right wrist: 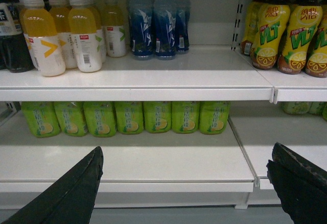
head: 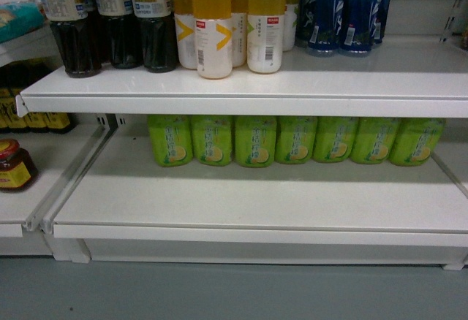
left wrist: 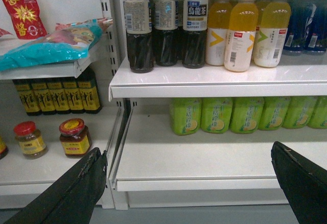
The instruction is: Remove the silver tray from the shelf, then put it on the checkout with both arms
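Black fingers (left wrist: 76, 193) of both grippers hang spread wide, holding nothing, before the lower shelf (head: 256, 196) — no silver tray or checkout visible, so finding the tray likely comes first.

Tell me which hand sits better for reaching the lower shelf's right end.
Right: the open right hand faces the lower shelf at its right end; the left hand faces the left end. No tray shows.
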